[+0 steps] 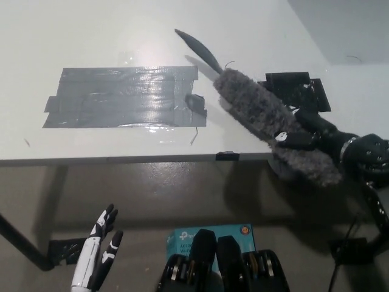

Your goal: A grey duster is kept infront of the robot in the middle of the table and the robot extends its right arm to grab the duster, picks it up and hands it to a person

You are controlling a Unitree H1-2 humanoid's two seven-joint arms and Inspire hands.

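Holding the grey duster clear above the table, the right hand wraps its fingers around the fluff — keep that clasp firm, handle leading outward; left hand hangs low, fingers spread.

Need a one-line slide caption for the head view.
Black right hand grips the grey duster above the table edge; white left hand rests below.

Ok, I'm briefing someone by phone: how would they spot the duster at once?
Start at the white table and go to its right end, past the grey tape patch. The duster is there in the black right robot hand; the white left robot hand hangs low. It alone is fluffy and grey, with a dark slim handle.
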